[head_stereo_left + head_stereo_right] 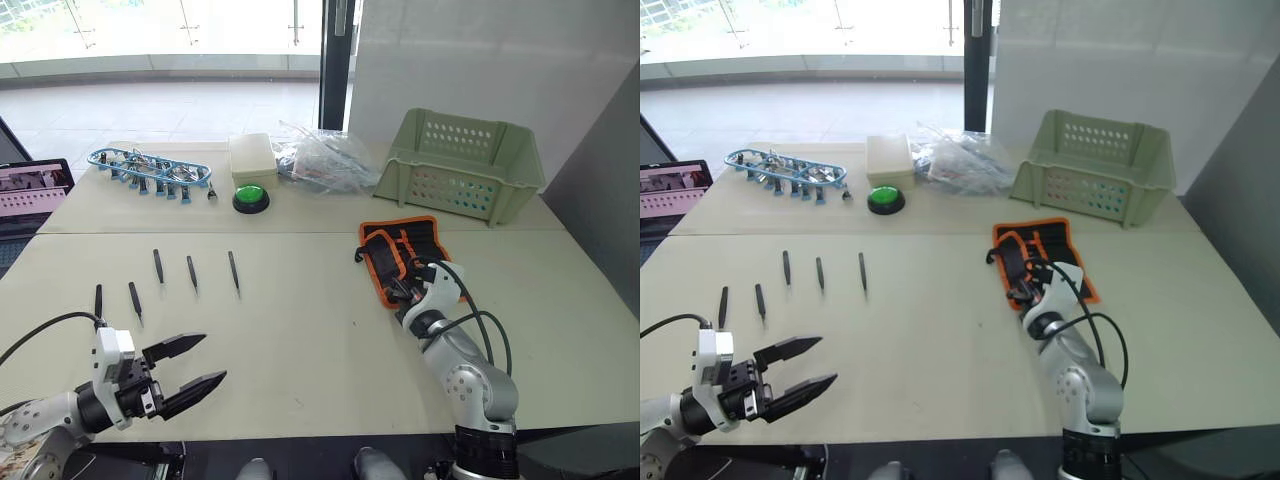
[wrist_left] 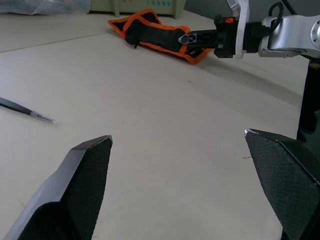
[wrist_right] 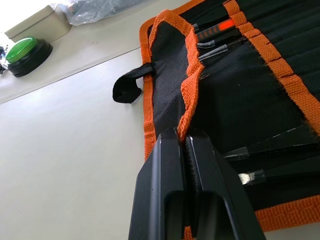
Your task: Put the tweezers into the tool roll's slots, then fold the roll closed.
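Five tweezers lie loose, well apart from the roll. Right gripper pinches its orange flap; left gripper gapes empty. Peel slowly, baring slots.

Bright daylight pours in from the windows at the far side, blown out to near white. The tabletop is evenly lit, with soft, faint shadows. In the left wrist view the near fingers are sharp while the far background softens; the right wrist view looks crisp up close.
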Tool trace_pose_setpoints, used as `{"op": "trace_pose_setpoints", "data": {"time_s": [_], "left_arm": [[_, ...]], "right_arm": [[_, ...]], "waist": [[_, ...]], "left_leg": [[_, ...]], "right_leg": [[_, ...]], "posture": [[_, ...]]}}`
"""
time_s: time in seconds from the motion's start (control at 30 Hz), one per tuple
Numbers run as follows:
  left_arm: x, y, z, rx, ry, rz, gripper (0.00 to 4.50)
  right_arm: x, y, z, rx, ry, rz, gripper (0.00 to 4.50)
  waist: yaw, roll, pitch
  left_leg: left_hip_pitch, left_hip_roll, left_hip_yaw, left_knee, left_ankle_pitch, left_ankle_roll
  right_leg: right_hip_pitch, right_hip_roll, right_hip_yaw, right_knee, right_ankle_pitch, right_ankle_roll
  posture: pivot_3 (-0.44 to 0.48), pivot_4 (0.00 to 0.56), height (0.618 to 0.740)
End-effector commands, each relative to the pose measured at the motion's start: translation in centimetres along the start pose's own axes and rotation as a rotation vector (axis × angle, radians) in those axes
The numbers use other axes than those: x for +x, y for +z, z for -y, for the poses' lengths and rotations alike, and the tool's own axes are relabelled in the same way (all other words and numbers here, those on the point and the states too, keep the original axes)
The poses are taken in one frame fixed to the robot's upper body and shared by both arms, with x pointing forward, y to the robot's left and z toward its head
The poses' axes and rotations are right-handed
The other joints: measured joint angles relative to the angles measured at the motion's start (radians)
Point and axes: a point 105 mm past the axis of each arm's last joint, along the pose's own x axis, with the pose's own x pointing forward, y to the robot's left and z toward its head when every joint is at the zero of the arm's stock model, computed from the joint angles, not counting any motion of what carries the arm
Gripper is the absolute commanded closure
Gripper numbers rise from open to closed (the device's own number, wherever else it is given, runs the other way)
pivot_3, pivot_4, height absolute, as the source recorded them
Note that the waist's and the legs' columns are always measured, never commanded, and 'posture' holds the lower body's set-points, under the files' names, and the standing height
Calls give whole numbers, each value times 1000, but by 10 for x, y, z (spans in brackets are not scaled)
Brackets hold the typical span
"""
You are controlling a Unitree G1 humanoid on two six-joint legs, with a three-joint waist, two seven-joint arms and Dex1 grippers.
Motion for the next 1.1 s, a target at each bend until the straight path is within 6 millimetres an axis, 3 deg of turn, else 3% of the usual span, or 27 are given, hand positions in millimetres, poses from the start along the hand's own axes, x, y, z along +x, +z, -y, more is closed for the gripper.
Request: {"op": "trace_pose_setpoints", "data": {"time_s": [0.03,0.13,0.2,0.3,0.5,0.73,0.87,1.1], "left_arm": [[-1,4,1,26,-4,13,0],[-1,4,0,26,-1,11,0],[-3,3,-2,25,5,7,0],[-5,3,-6,26,16,2,0],[-7,3,-9,31,22,-6,0],[-3,5,-13,32,11,-5,0],[4,8,-14,62,-36,-16,0],[51,21,-20,241,-265,-91,0]], "right_arm": [[-2,11,-7,-24,32,56,4472],[-3,12,-14,-84,78,63,4472],[-7,9,-36,-246,209,70,4472],[-21,-18,-69,-579,452,30,4472],[-39,-46,-84,-958,702,30,4472],[-65,-70,-88,-1202,996,16,4472],[-72,-75,-87,-1244,1084,0,4472],[-76,-75,-86,-1245,1147,-50,4472]], "waist": [[0,0,0],[0,0,0],[0,0,0],[-1,1,0],[0,0,0],[2,0,0],[2,0,0],[19,-1,0]], "left_leg": [[0,0,0,0,0,0],[0,0,0,0,0,0],[0,0,0,0,0,0],[0,0,0,0,0,0],[0,0,0,0,0,0],[0,0,-1,0,0,0],[1,0,-1,0,0,0],[1,-1,-3,0,2,-3]], "right_leg": [[0,0,0,0,0,0],[0,0,0,0,0,0],[0,0,0,0,0,0],[0,0,0,-1,0,0],[0,0,-1,-1,0,0],[1,0,-1,-1,0,0],[2,0,-2,-1,0,0],[2,-1,-3,-1,0,0]], "posture": [[0,150,713],[0,150,713],[0,150,713],[0,150,713],[0,150,713],[0,150,713],[0,150,713],[0,150,713]]}}
